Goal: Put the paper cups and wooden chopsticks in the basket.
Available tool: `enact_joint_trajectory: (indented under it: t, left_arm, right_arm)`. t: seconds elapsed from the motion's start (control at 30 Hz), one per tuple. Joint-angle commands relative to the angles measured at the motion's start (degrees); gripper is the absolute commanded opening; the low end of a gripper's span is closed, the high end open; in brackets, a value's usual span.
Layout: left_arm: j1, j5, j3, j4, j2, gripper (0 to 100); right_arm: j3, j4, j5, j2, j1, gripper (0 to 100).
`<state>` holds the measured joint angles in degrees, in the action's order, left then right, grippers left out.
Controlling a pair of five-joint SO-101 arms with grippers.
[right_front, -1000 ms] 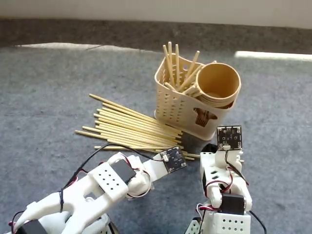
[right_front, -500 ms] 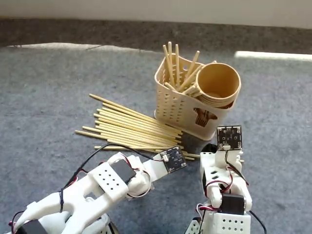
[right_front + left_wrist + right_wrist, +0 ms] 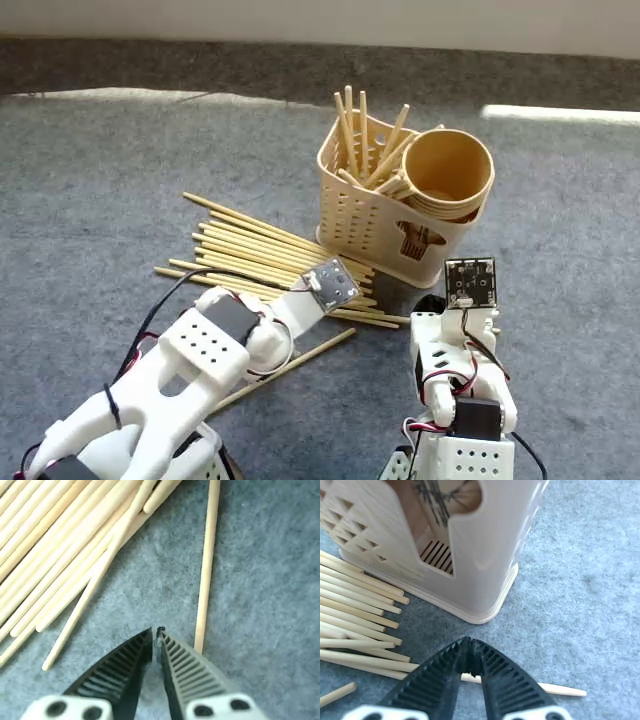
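The left gripper was shut, its two tips almost touching, and it held nothing. It hung low over the grey carpet. Just beside it lay a lone chopstick, apart from the others. On its other side was the big pile of chopsticks, lying flat and close together.

The right gripper was shut too, with nothing in it. A stray chopstick lay on the carpet under it. Near its tips stood the basket, upright, right next to the pile.

From above, the paper cups sat stacked inside the basket on one side. A bunch of sticks stood in the basket on the other side, poking out over the rim.
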<state>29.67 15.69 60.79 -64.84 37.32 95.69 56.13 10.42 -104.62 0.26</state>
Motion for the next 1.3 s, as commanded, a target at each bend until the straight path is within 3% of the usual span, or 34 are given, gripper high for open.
enact_joint_trajectory:
  t: [0.0, 0.07, 0.23, 0.4, 0.57, 0.73, 0.97, 1.27]
  left_arm:
    - [3.6, -1.1, -2.0, -0.6, 1.0, 17]
    - [4.4, -4.5, -1.3, -0.2, 0.9, 19]
    - [4.7, -4.0, 0.0, 1.9, -0.8, 17]
    - [4.1, -4.1, -2.2, 6.0, -13.6, 16]
    - [4.6, -4.1, -8.6, 5.4, -23.8, 5]
    - [4.4, -4.0, -8.9, 4.3, -24.4, 0]
    - [4.1, 0.7, -9.7, -3.9, -8.9, 0]
    - [4.1, 1.3, -18.6, -19.3, 7.9, 0]
  right_arm:
    - [7.7, 0.3, 0.5, -0.5, 0.6, 1.2]
    - [7.7, 0.3, 0.5, -0.5, 0.6, 1.2]
    - [7.7, 0.3, 0.5, -0.5, 0.6, 1.2]
    - [7.7, 0.3, 0.5, -0.5, 0.6, 1.2]
    - [7.7, 0.3, 0.5, -0.5, 0.6, 1.2]
    - [7.7, 0.3, 0.5, -0.5, 0.6, 1.2]
    - [7.7, 0.3, 0.5, -0.5, 0.6, 1.2]
    - [7.7, 0.3, 0.5, -0.5, 0.6, 1.2]
